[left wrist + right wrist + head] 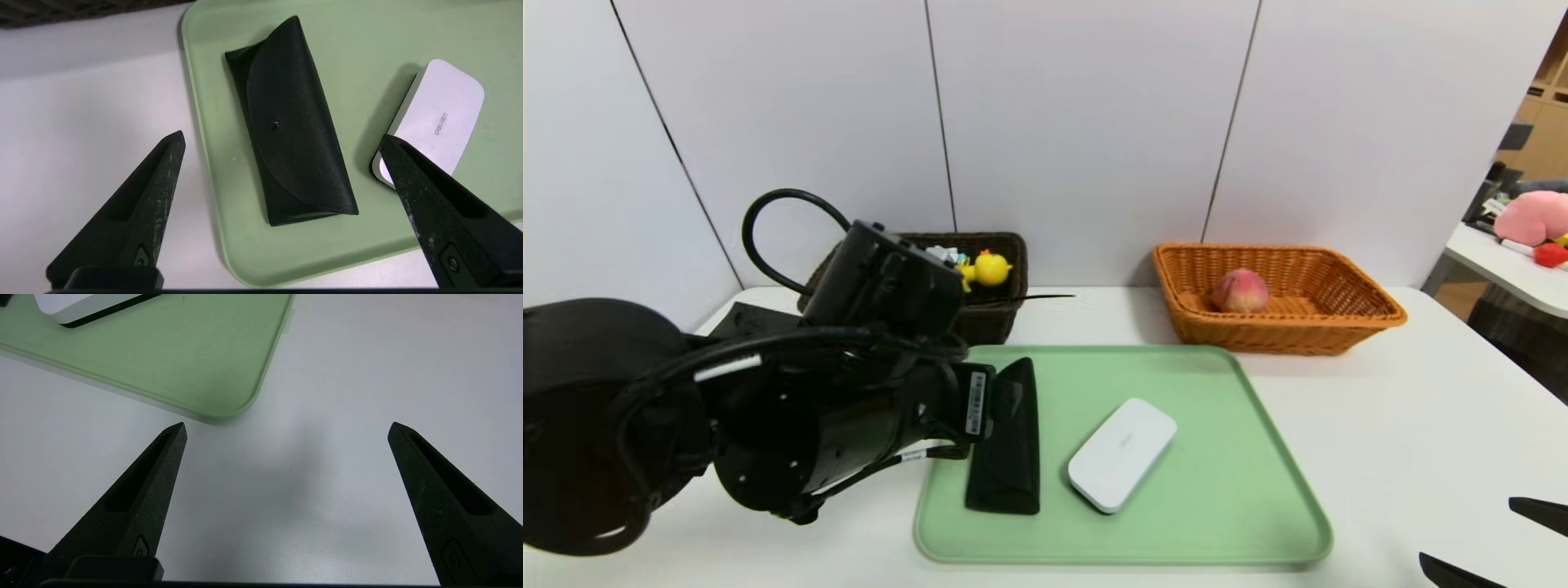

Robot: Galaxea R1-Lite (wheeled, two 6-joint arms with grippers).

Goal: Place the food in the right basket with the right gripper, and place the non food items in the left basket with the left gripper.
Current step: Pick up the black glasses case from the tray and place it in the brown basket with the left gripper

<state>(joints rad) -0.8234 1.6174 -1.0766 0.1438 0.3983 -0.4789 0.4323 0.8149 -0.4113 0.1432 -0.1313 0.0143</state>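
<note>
Left gripper [282,139], fingers spread wide and empty above the black glasses case [290,126] on the green tray [327,253], should descend centred, straddling the case's narrow width before closing; right gripper [286,428] idle, also wide.

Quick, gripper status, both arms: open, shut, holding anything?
Left gripper: open, empty, above the black glasses case on the green tray.
Right gripper: open, empty, parked over bare table off the tray's corner.

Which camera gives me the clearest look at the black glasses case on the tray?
The left wrist view: the black glasses case lies whole and unblocked, flap and snap visible. In the head view the left arm hides its far-left edge. The right wrist view shows only a tiny corner of it.
</note>
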